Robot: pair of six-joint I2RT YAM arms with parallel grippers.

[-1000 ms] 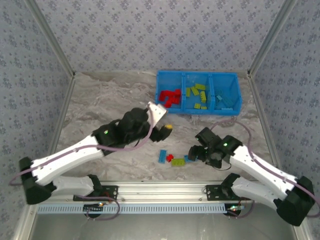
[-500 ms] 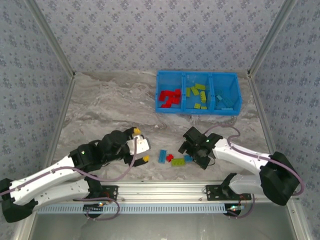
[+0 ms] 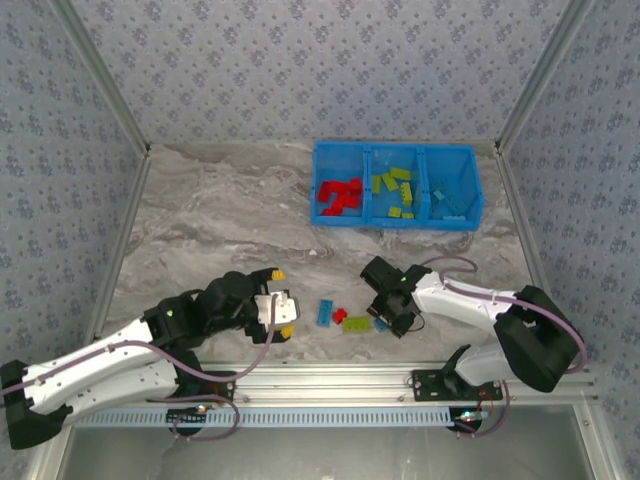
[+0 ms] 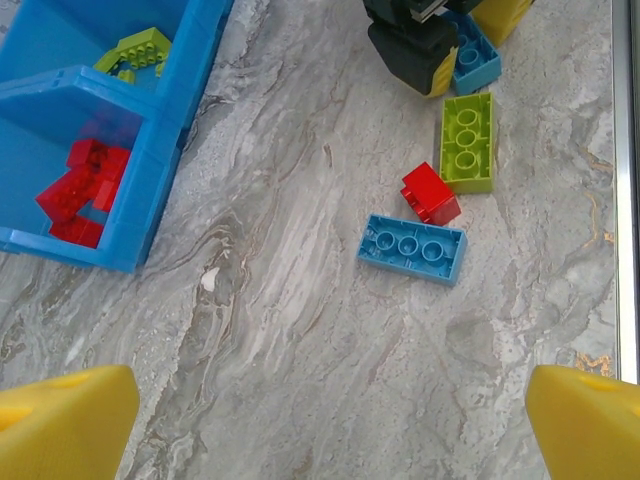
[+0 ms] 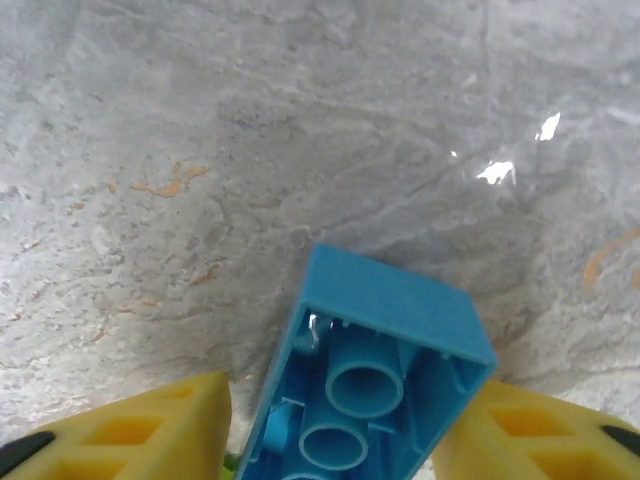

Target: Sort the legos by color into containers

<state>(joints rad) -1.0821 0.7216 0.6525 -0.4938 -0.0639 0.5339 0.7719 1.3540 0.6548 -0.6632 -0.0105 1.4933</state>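
On the near side of the table (image 3: pixel 200 225), both grippers are at the loose bricks.
The left gripper (image 3: pixel 283 301), back from the bin, hangs spread wide. The right gripper (image 3: pixel 384 318) has moved in and is closing around a tilted light blue brick (image 5: pixel 372 372). Beside it lie a lime brick (image 4: pixel 467 141), a red brick (image 4: pixel 431 193) and a second blue brick (image 4: pixel 412 247). Farther off, the blue bin (image 3: pixel 395 148) holds the sorted legos.

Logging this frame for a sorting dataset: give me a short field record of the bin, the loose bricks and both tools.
bin: blue, three compartments
contents: red pile left, green pile middle, light blue pile right
loose on table: light blue brick, red brick, green brick
left tool: open, empty, over the table
right tool: closing on second light blue brick, beside the green brick
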